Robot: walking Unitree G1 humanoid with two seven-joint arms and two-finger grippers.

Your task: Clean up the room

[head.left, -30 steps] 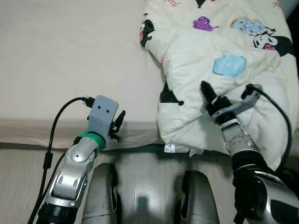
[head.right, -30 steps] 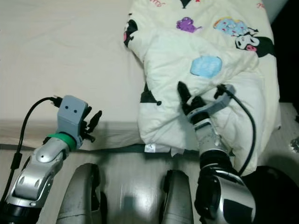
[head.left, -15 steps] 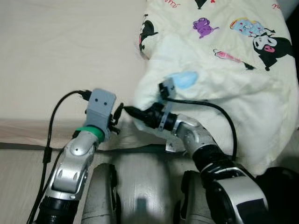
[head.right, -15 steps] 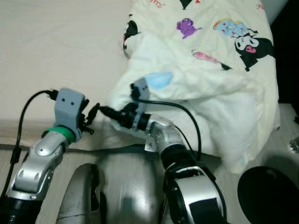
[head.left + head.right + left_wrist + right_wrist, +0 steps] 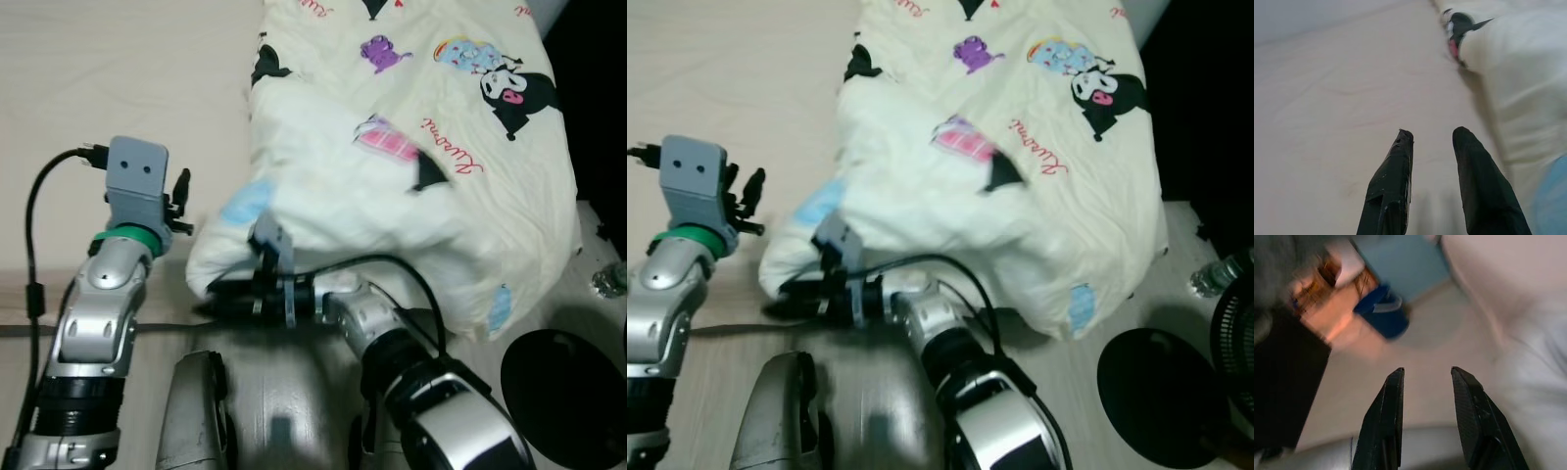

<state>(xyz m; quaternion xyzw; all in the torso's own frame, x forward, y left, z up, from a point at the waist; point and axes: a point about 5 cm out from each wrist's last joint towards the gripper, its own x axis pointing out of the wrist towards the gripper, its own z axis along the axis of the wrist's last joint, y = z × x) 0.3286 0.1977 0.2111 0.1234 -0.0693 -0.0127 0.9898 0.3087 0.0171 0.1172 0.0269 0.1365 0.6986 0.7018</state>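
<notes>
I'm reaching my right gripper (image 5: 211, 294), fingers parted and empty, across the bed's (image 5: 98, 78) near edge beneath the comforter (image 5: 411, 166), which is heaped toward the right side. My left gripper (image 5: 1432, 139) is hovering released over the sheet.

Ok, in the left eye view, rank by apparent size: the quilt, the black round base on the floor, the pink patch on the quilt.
1. quilt, largest by far.
2. black round base, partly cut by the frame edge.
3. pink patch, smallest.

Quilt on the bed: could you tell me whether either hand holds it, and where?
Neither; the left hand and right hand are both open with nothing between them.
</notes>
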